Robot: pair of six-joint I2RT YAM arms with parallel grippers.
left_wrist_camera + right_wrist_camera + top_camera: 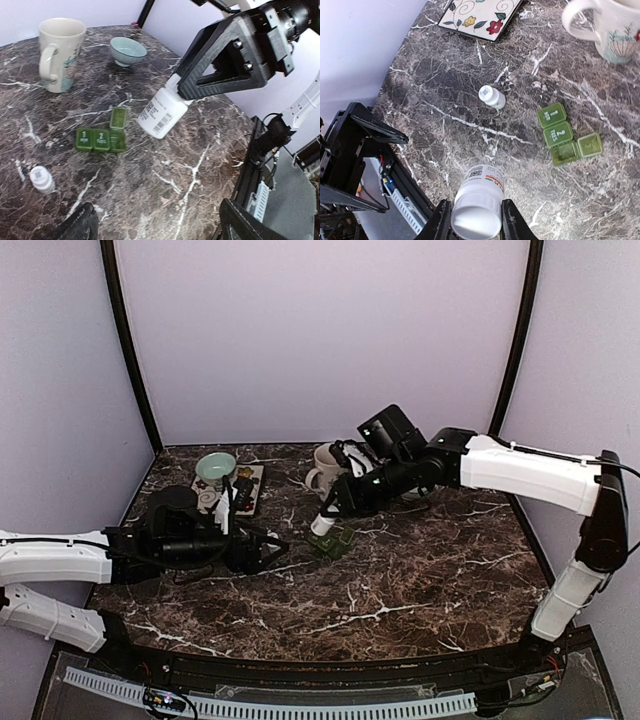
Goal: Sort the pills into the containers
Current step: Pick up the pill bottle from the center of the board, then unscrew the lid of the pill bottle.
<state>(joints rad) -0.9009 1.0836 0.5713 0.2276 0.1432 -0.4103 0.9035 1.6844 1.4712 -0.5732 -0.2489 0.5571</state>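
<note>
Presenting the pill bottle (159,114), pinched at its cap by the right tool (476,222); the spread left tool (157,227) should next grip its body.

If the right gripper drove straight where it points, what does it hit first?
Probably the marble table, held bottle first, just beside the green pill organizer. Depth unclear; it could clip the organizer instead.
</note>
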